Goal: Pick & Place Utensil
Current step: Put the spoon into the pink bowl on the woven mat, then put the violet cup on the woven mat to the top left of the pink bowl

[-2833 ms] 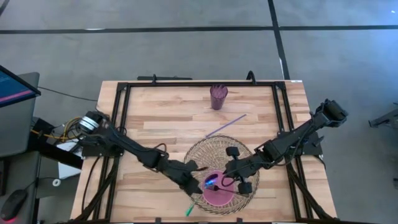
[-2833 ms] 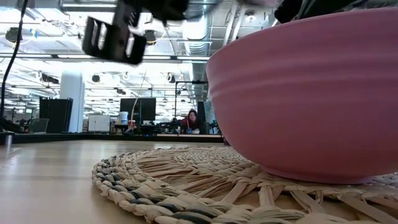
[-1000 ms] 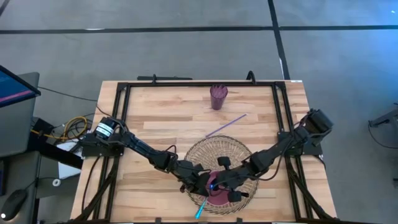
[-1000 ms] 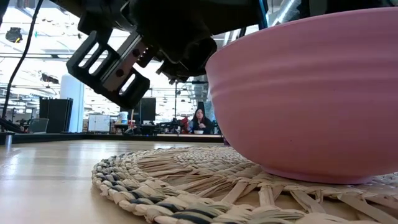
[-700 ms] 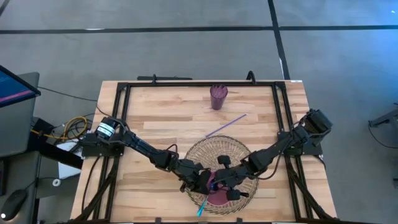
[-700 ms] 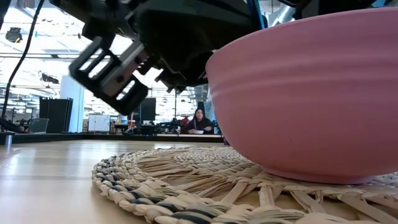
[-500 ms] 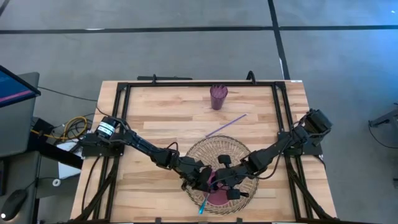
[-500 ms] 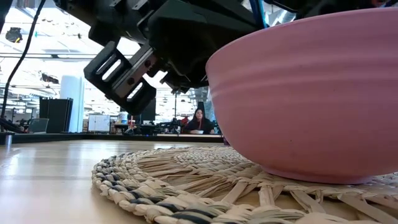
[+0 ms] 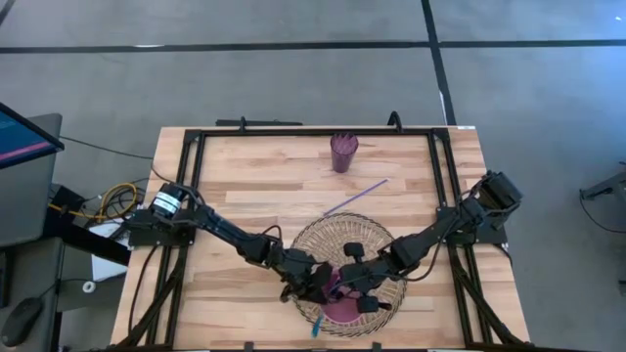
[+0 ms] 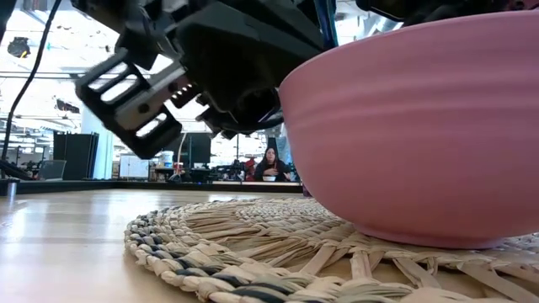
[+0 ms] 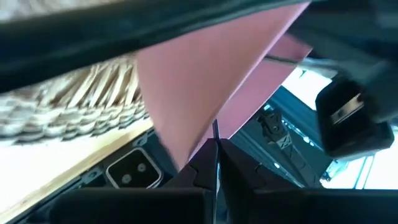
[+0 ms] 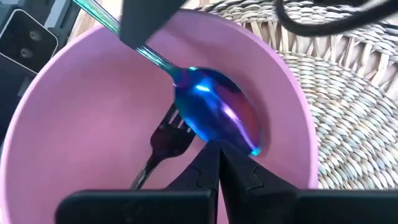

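Wooden table [image 9: 254,176] from above, and most things are crowded onto the woven mat [image 9: 377,235] at the near edge, where the pink bowl [image 12: 68,99] sits. Both arms meet right over that bowl: the left gripper [image 9: 315,284] at its left rim, the right gripper [image 9: 358,286] over its inside, each about equally close. In the right wrist view, a blue spoon [image 12: 214,115] has its head down in the bowl, lying over a dark fork [image 12: 165,146]. The spoon's handle runs up and out over the rim toward the left arm's side, passing under a dark finger there; from above, its blue tip pokes out past the bowl's near-left edge. So the long axis points from bowl centre out to the left gripper, which looks to be the one holding it, closed on the handle. The right gripper's fingers appear pressed together with nothing between them. Off the mat, a purple straw [image 9: 354,198] and a purple cup [image 9: 343,153] sit well apart.
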Tool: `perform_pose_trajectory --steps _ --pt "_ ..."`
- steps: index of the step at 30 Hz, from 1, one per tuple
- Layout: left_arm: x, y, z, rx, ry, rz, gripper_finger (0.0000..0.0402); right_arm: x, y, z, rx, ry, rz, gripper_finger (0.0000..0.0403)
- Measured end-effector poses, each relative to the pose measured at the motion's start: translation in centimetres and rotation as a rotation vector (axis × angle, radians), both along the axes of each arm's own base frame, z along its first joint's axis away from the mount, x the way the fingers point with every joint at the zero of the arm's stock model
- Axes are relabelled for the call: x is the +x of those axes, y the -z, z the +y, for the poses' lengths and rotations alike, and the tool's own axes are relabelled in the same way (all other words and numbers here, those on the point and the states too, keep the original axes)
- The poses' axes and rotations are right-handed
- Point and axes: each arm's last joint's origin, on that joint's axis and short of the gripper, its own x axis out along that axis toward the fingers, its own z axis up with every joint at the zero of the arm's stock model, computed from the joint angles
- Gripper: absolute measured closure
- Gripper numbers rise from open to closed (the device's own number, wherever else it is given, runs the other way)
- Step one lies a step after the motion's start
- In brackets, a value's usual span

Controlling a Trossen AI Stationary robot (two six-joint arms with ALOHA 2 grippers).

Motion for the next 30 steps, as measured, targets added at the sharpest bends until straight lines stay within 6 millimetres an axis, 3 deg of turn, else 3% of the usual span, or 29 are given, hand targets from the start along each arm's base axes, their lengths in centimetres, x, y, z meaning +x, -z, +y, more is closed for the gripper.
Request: perform_pose_trajectory --steps 14,30 --pt "0.4 0.0 1.0 -0.003 0.001 0.005 0.0353 1.5 3.4 -0.1 0.027 -0.029 0.054 0.0403" --pt "0.4 0.0 1.0 0.02 0.012 -0.021 0.0353 1.4 2.6 0.1 0.053 -0.023 0.028 0.0403"
